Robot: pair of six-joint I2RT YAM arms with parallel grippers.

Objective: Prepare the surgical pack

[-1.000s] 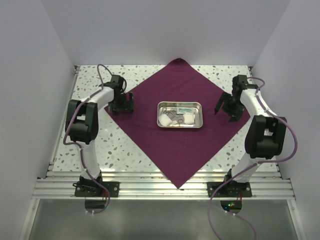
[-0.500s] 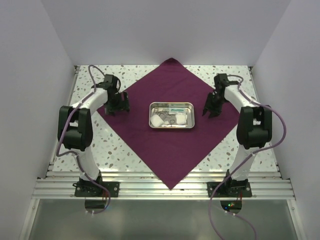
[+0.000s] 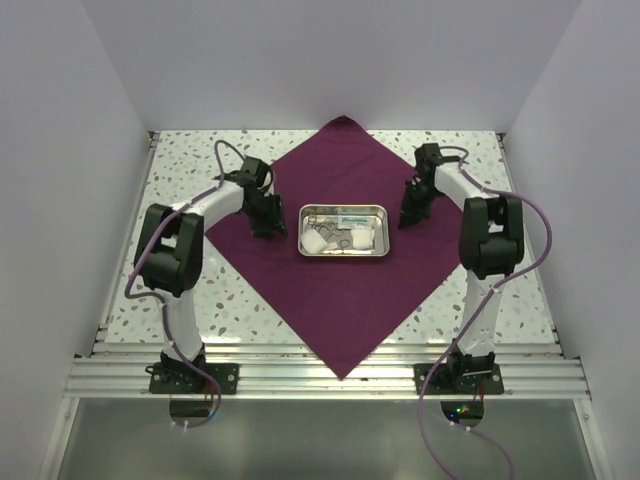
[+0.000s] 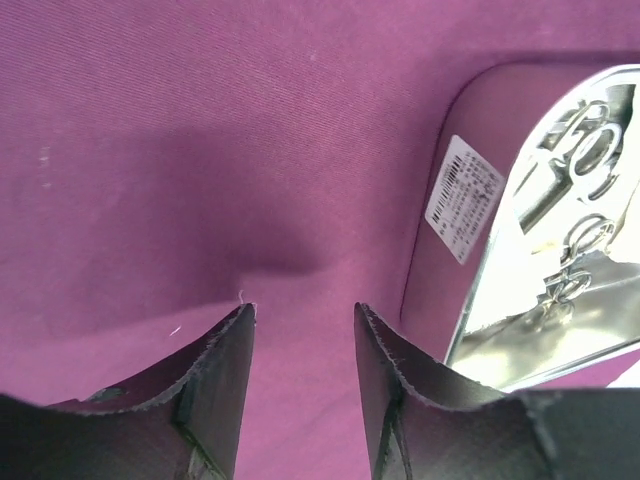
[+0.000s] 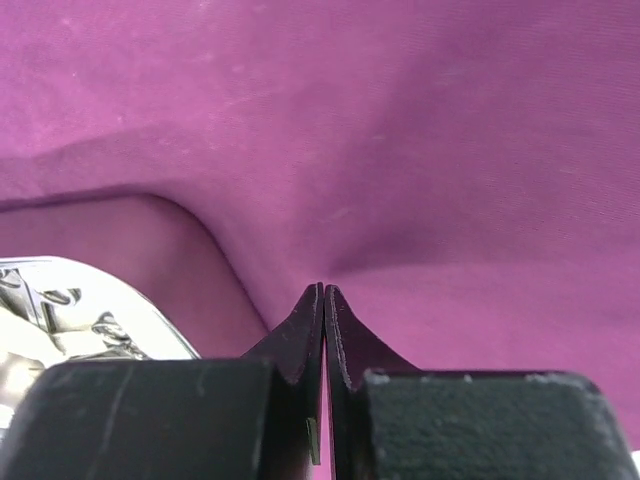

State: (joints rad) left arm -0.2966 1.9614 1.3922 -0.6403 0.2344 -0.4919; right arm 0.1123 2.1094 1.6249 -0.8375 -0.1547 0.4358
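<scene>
The plum-purple cloth (image 3: pixel 340 290) lies diamond-wise on the table, with the steel tray (image 3: pixel 343 207) at its middle. In the tray are white gauze pads (image 3: pixel 315 241), silver instruments (image 3: pixel 345 238) and a small packet (image 3: pixel 352 218). My left gripper (image 3: pixel 270 228) is low over the cloth just left of the tray. Its jaws (image 4: pixel 303 310) stand partly apart with bare cloth (image 4: pixel 150 150) between them and the tray's labelled wall (image 4: pixel 463 198) to their right. My right gripper (image 3: pixel 407 218) is just right of the tray, shut (image 5: pixel 323 288), and the cloth (image 5: pixel 450 150) lies smooth beneath its tips.
The speckled tabletop (image 3: pixel 180 160) shows around the cloth's corners. White walls (image 3: pixel 60 200) close in the left, right and back. An aluminium rail (image 3: pixel 320 375) carrying both arm bases runs along the near edge.
Both grippers have moved inward to the tray's sides. The right jaws have gone from wide open to shut, and the left jaws have narrowed. Cloth and tray shifted slightly left early on.
</scene>
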